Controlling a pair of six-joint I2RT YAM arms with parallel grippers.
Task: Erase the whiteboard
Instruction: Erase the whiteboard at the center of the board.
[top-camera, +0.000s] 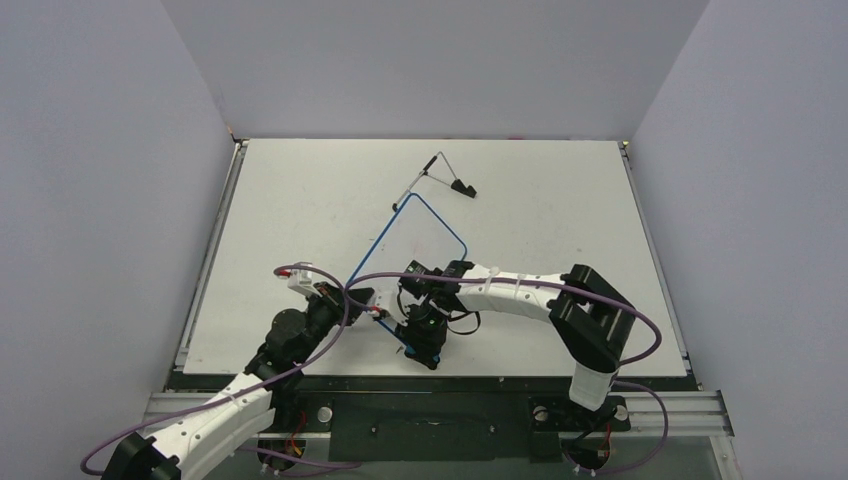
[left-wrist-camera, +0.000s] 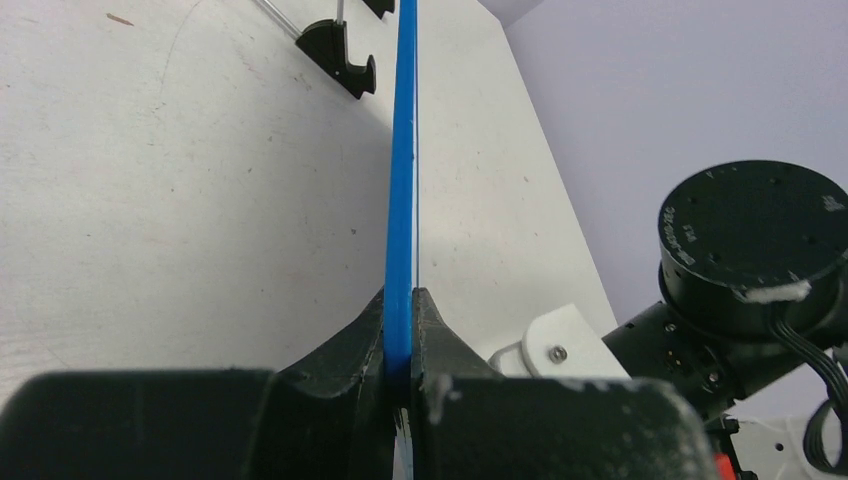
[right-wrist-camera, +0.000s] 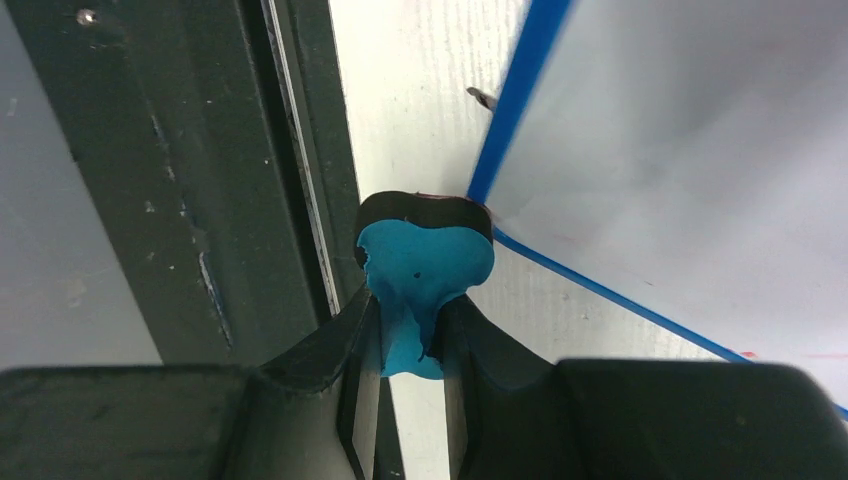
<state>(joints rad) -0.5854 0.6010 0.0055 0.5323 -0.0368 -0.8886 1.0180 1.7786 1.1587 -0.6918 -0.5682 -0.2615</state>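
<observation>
The whiteboard (top-camera: 415, 245), white with a blue frame, is held tilted above the table. My left gripper (top-camera: 362, 300) is shut on its left edge. In the left wrist view the blue edge (left-wrist-camera: 402, 150) runs straight out from between my shut jaws (left-wrist-camera: 400, 305). My right gripper (top-camera: 425, 338) is shut on a blue eraser (right-wrist-camera: 424, 262) with a black felt face. The eraser sits against the board's near corner (right-wrist-camera: 483, 190). The board's face (right-wrist-camera: 690, 140) looks mostly white, with a faint red trace (right-wrist-camera: 752, 356) by the lower frame.
A wire stand with black feet (top-camera: 445, 172) lies on the table behind the board; it also shows in the left wrist view (left-wrist-camera: 338, 48). The table's dark front rail (right-wrist-camera: 200, 200) runs just beside the eraser. Grey walls enclose the white table (top-camera: 560, 210).
</observation>
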